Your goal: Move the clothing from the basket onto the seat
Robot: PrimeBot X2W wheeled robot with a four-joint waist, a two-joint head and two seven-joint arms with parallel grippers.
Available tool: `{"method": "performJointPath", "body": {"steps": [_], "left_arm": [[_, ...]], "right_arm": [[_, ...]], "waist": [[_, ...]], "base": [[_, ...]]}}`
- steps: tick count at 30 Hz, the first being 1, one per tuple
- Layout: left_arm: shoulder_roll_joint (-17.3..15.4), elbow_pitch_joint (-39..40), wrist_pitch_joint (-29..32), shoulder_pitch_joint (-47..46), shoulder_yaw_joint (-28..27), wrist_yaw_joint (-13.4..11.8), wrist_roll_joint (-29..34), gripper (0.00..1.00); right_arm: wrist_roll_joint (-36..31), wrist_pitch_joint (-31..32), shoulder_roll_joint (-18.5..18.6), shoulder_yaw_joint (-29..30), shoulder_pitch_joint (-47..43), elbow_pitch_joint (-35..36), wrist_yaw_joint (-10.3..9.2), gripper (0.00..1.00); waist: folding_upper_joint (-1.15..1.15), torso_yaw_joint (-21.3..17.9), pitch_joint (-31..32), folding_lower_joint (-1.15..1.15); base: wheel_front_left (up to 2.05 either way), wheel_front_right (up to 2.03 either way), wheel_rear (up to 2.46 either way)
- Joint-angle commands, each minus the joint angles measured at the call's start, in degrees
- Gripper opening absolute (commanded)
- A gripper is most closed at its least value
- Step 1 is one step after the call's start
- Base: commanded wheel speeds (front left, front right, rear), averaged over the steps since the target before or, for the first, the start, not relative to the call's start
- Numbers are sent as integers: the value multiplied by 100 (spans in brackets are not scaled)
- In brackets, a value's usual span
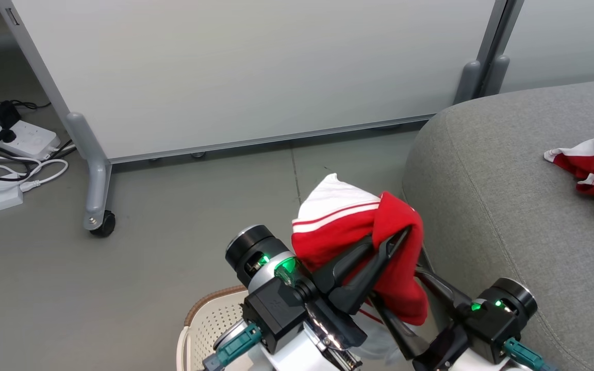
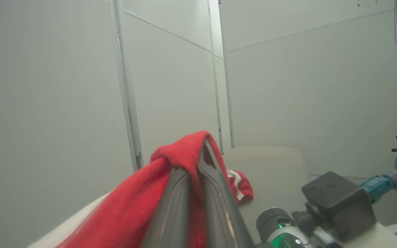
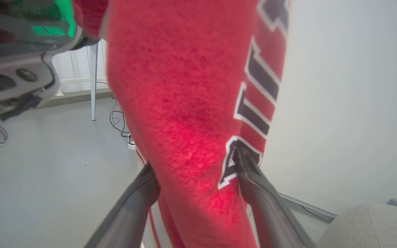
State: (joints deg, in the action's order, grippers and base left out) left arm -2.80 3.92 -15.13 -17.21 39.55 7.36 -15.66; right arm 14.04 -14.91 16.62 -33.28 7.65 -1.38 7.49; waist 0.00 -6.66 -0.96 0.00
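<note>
Holding bright red, white-striped jersey clothing (image 1: 379, 226) above the cream-white perforated plastic basket (image 1: 209, 309), just beside the grey woven-fabric seat (image 1: 508, 216), pinching it in the fully closed jaws of the left gripper (image 1: 404, 232); flanking the drooping cloth with the right gripper (image 3: 195, 162), jaws spread wide, clamping nothing.

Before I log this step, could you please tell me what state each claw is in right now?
Left claw: closed, holding the red jersey.
Right claw: open, with the jersey hanging between its fingers.

Head camera downward, wrist cameras close on shared clothing (image 1: 395, 226)
</note>
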Motion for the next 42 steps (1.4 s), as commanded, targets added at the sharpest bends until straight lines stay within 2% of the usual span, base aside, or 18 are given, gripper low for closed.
{"method": "performJointPath", "body": {"steps": [1,4,5,6,7,11,23,34,42], "left_arm": [[-17,14,-1,-41,55,15,-23,0],[-18,21,-1,-32,155,17,-51,0],[-18,21,-1,-28,181,17,-53,0],[-16,17,-1,-24,209,18,-59,0],[-15,7,-1,-21,233,18,-65,0],[-19,-30,-1,-12,256,13,-86,0],[-20,-189,0,143,131,13,-56,0],[-18,-621,0,316,-130,13,130,0],[-18,-1271,0,304,220,14,279,0]], "right_arm": [[-106,-29,-64,106,46,-127,1,100],[-167,-28,-189,147,83,-273,1,100],[-185,-28,-218,182,91,-313,1,96],[-197,-29,-266,203,106,-333,1,37],[-161,-29,-323,228,104,-330,1,0],[-126,-29,-425,388,107,-236,1,0],[-239,-29,-924,1360,-207,156,1,0],[-299,-29,-1124,1822,-313,222,1,0],[-289,-29,-1213,1933,-233,307,1,0]], "waist": [[0,17,-3,0],[0,51,-3,0],[0,62,-3,0],[0,73,-3,0],[0,83,-4,0],[0,110,-2,0],[0,170,28,0],[0,155,43,0],[0,160,-20,0]], "base": [[0,0,0],[0,0,0],[0,0,0],[0,0,0],[0,0,0],[0,0,0],[0,0,0],[0,0,0],[0,0,0]]}}
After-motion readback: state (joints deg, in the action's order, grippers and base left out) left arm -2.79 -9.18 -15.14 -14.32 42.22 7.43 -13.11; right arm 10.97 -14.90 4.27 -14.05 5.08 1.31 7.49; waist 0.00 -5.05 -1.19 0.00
